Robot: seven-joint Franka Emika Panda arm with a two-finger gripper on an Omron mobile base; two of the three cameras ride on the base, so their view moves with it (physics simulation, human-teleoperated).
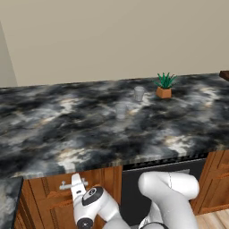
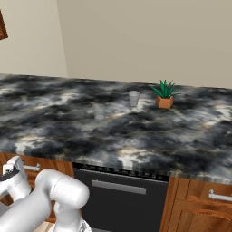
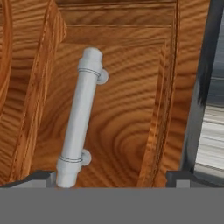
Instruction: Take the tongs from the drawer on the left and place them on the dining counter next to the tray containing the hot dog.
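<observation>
A: Where's the hand (image 3: 109, 178)?

B: Low, in front of the reddish-brown drawer (image 3: 118, 113), jaws spread wide with nothing between them. The silver bar handle (image 3: 81, 118) sits just above the left fingertip (image 3: 37, 178).

A: And the drawer?

B: Shut, under the marbled tabletop (image 1: 89, 129), left of the black appliance front (image 2: 122, 199).

A: Anything on top?

B: Two clear glasses (image 1: 139, 93) and a small potted plant (image 1: 164, 86)

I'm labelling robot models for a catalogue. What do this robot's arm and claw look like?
The arm is glossy white with thick rounded tubular links and dark round joint caps. The claw has two small dark, blocky finger tips. No cables or markings show.
</observation>
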